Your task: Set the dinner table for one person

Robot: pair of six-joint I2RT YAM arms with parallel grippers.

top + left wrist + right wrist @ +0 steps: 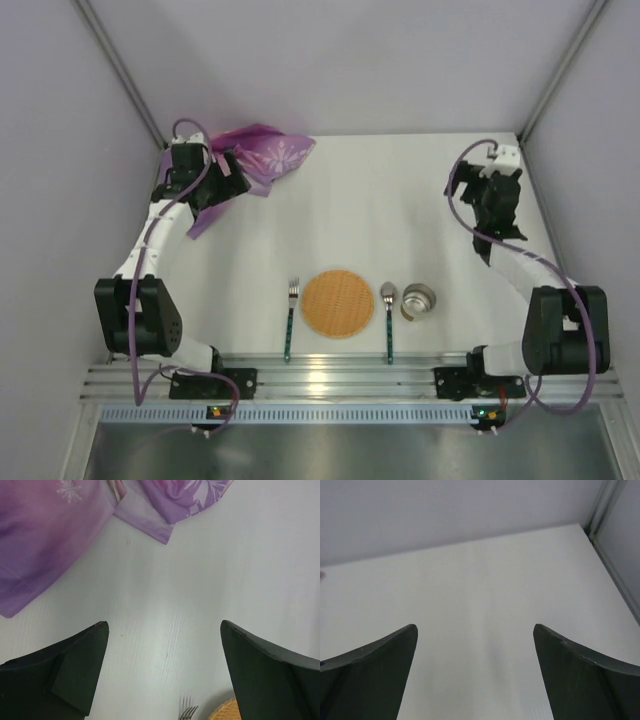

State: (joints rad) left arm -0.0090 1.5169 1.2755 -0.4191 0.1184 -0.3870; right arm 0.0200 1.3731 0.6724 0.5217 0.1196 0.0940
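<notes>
The dinner table (pixel 400 200) fills the whole bench in front of me, a flat, matte white top boxed in by pale grey walls (pixel 40 150), with a ribbed aluminium rail (pixel 330 375) along the near edge. Along that near edge the setting sits in a row: a slim fork (pixel 291 315) with a dark handle, then a round woven disc (pixel 338 303) in orange-tan with a basket-like weave, then a shiny spoon (pixel 388 320), and last a small metal cup (pixel 418 301) that is glossy and hard. In the far left corner lies the purple placemat (pixel 265 152), a soft, rumpled cloth with white snowflake print and its folds bunched. My left pincer (pixel 163 630) hangs over bare white just short of that cloth, jaws spread wide with nothing between them. My right pincer (pixel 475 627) is over the far right corner, also gaping and empty. I reckon the mat is the job now. To do it well I should take one loose hem, not the bunched middle. I should pinch low so both layers don't slip, then drag it flat and slowly, keeping clear of the cutlery.
</notes>
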